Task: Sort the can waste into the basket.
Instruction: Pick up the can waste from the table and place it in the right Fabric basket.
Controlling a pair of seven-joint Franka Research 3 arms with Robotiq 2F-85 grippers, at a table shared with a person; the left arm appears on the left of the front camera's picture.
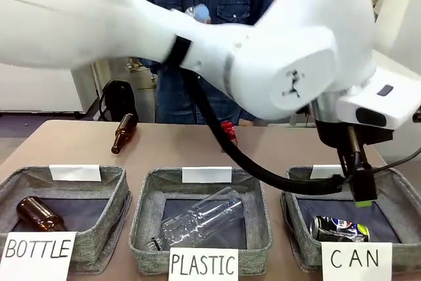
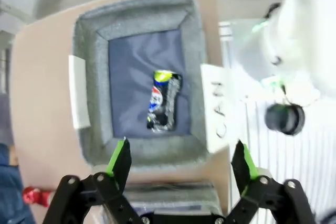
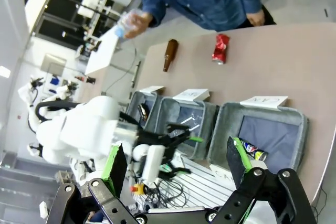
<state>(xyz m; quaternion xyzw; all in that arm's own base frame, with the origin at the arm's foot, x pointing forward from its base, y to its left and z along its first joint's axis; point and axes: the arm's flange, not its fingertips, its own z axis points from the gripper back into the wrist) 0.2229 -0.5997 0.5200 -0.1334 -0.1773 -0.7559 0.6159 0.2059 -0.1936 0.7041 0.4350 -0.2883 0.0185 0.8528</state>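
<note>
Reaching across, the left pincer [image 2: 181, 150] hangs wide and empty above the basket [image 2: 194, 51] with the dark can [image 2: 164, 100].

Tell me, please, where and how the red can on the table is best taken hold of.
Across its middle, from above, I would say: the red can seems to lie on its side on the table, crumpled, with bare tabletop along both long sides, so the open left hand could straddle its narrow width.
</note>
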